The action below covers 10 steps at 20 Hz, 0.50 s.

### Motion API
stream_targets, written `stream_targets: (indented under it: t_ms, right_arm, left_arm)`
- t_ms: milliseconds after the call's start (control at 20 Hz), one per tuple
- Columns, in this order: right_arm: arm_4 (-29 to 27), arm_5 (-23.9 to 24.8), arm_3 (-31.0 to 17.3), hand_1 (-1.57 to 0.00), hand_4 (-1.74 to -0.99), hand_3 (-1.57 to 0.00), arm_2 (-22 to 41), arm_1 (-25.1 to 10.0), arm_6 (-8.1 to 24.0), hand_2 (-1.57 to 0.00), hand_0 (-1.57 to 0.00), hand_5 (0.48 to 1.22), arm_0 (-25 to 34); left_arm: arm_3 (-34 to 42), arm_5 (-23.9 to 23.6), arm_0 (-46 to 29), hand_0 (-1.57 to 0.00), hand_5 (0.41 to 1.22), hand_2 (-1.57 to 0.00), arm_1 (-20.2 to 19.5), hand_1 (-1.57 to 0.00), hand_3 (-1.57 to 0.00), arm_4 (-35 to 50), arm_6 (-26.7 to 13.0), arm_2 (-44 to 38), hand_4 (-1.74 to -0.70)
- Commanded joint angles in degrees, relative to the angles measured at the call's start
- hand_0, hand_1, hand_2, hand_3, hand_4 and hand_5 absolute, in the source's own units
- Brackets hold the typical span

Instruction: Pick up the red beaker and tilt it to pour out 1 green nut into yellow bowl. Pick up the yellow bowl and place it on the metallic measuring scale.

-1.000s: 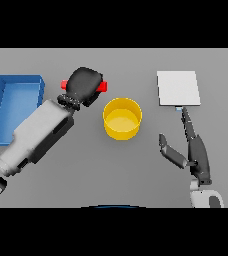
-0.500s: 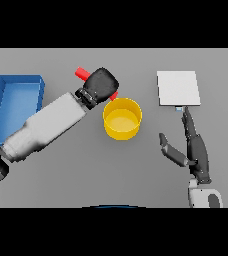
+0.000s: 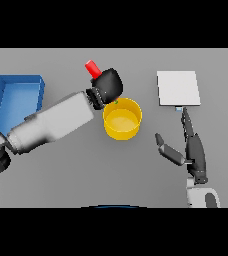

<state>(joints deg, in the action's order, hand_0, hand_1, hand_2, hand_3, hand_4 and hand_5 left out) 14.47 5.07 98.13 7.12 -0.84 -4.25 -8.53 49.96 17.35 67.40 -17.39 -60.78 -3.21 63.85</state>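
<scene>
The right hand [image 3: 193, 150] waits near the robot with its fingers straight and spread apart, holding nothing, and the flat square silver measuring scale [image 3: 178, 88] lies just past its fingertips. Farther out, the left hand [image 3: 107, 87] is wrapped tight around the small red beaker [image 3: 92, 67], which sticks out tipped above and behind the hand, while the round yellow bowl [image 3: 122, 118] sits just below it. I think the hand should tip slowly over the bowl, so only the tiny green nut [image 3: 116, 102] at the bowl's back rim drops in.
</scene>
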Motion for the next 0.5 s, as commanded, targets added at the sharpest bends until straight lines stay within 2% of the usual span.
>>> stream_targets:
  t_ms: [0, 150, 350, 400, 450]
  right_arm:
    - [0.35, 0.44, 0.05, 0.0, -1.27, 0.0, -0.09, 0.03, 0.31, 0.0, 0.0, 0.588, 0.24]
    - [1.72, 1.14, 0.0, 0.0, -1.236, 0.0, 0.09, -0.34, 0.36, 0.0, 0.0, 0.582, 0.36]
    - [1.89, 1.05, 0.31, 0.0, -1.204, 0.0, 0.37, -0.25, 0.18, 0.0, 0.0, 0.591, 0.07]
    - [1.45, 0.64, 0.51, 0.0, -1.206, 0.0, 0.15, -0.75, -1.37, 0.0, 0.0, 0.591, -0.78]
    - [1.66, 0.61, 0.28, 0.0, -1.21, 0.0, 0.1, -1.02, -1.34, 0.0, 0.0, 0.592, -0.7]
  left_arm:
    - [-0.62, 0.76, 1.47, -1.57, 1.221, -1.57, 0.18, -1.57, -1.56, -0.47, 0.46, 0.71, -1.74]
    - [-2.55, 3.28, 4.12, -1.57, 1.221, -1.57, 1.02, -1.57, -1.57, -1.73, 1.86, 3.87, -1.74]
    - [-3.87, 2.47, 6.62, -1.57, 1.221, -1.57, 1.82, -1.57, -1.57, -3.7, 4.21, 7.99, -1.73]
    - [-4.11, 1.92, 7.04, -1.57, 1.221, -1.57, 1.84, -1.57, -1.57, -4.23, 4.47, 8.94, -1.73]
    - [-4.11, 1.43, 7.83, -1.57, 1.221, -1.57, 1.77, -1.57, -1.57, -4.65, 5.35, 9.84, -1.73]
